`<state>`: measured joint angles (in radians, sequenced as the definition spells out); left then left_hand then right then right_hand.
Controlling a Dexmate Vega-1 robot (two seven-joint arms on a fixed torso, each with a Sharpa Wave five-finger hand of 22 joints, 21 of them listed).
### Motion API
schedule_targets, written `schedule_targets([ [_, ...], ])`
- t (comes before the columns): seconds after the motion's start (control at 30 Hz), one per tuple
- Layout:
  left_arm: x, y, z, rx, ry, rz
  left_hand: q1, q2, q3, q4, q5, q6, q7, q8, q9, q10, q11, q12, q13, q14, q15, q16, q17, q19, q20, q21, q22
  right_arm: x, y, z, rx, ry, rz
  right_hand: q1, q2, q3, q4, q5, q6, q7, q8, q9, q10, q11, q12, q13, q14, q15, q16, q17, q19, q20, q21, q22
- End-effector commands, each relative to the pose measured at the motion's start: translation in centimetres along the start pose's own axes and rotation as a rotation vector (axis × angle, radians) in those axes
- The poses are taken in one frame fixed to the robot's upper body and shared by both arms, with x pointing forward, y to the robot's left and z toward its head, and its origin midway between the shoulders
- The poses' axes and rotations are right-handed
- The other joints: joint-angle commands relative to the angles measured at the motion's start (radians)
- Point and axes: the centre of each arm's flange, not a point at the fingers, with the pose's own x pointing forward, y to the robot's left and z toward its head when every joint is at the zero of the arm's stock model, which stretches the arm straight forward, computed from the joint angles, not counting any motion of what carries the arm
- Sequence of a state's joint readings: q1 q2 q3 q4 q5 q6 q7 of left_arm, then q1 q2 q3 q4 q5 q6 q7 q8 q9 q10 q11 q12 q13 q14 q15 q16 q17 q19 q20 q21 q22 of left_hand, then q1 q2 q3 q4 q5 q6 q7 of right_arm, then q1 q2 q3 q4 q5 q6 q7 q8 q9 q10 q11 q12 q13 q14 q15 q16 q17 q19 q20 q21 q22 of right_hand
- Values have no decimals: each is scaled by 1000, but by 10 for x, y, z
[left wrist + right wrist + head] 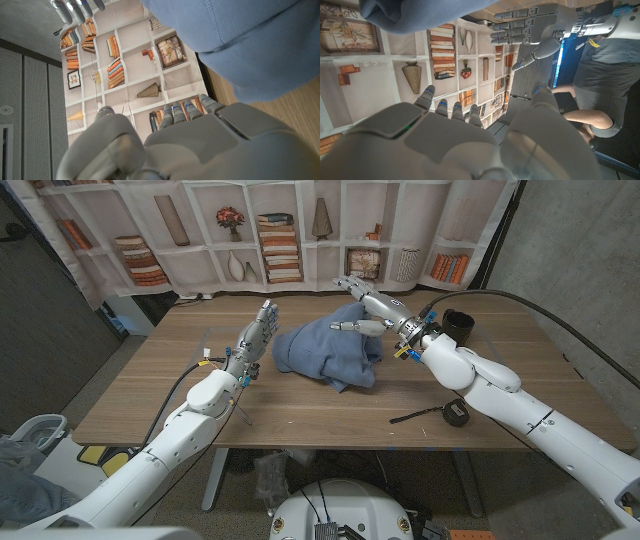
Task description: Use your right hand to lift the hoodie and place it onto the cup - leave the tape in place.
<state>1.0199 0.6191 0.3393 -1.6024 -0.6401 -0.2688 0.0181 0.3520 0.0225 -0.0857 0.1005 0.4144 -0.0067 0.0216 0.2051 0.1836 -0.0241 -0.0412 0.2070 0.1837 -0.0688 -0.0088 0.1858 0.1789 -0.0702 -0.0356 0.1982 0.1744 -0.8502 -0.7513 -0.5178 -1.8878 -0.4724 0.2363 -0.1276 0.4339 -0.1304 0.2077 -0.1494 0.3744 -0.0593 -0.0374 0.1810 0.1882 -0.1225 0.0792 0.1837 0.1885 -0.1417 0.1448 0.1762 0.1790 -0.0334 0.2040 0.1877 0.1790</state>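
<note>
Tape (pixel 455 411) at table's (pixel 300 410) 4 o'clock. R hand (pixel 365 305) released over hoodie (pixel 328 352); L hand (pixel 256 335) released; cup (pixel 459 325) at 2.

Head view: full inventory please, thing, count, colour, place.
hoodie: one, blue, crumpled at the table's middle.
cup: one, black, far right part of the table, behind the right wrist.
tape: one, dark measuring tape with its strip pulled out to the left, near right edge of the table.
table: one, brown wood.
bookshelf backdrop: one, white printed sheet with books and vases, behind the table.
person: one, seated, grey shorts, seen in the right wrist view.
left hand: one, grey, left of the hoodie, fingers apart, holding nothing.
right hand: one, grey, above the hoodie's right side, fingers spread, not visibly gripping it.
</note>
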Motion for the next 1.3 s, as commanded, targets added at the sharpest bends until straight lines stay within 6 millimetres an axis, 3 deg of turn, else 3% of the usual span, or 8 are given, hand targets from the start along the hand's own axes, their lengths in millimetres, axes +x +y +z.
schedule_targets([
  [0.03, -4, 6, -1, 0, 0, 7, 9, 2, -7, 0, 4, 7, 0, -3, 4, 6, -2, -2, 4, 7, -1, 3, 3, -1, 1, 3, 6, 9, 4, 6, -41, -4, 34, 2, -2, -4, 0, 6, -11, -1, 2, 4, -15, 2, 3, 1, -9, 8, -1, 3, 5, 9, 4, 4],
  [0.77, -8, 15, 4, -8, -19, 8, 11, 3, -13, 0, 5, 13, 1, -2, 4, 7, 0, -3, 4, 9, -1, 3, 3, -1, 3, 3, 6, 24, 16, 18, -140, -12, 97, 4, -6, -13, 4, 17, -22, 5, 4, 4, -32, 6, 4, 1, -24, 11, 0, 3, 4, 11, 5, 5],
  [1.3, -13, 14, 2, -6, -10, 16, 12, 4, -17, 0, 5, 14, 4, -2, 4, 7, 2, -3, 4, 9, 0, 2, 3, -2, 5, 2, 6, 32, 23, 12, -186, 15, 139, 6, -6, -18, 7, 25, -14, -4, 10, 4, -39, 8, 7, 1, -31, 12, 2, 3, 3, 11, 6, 5],
])
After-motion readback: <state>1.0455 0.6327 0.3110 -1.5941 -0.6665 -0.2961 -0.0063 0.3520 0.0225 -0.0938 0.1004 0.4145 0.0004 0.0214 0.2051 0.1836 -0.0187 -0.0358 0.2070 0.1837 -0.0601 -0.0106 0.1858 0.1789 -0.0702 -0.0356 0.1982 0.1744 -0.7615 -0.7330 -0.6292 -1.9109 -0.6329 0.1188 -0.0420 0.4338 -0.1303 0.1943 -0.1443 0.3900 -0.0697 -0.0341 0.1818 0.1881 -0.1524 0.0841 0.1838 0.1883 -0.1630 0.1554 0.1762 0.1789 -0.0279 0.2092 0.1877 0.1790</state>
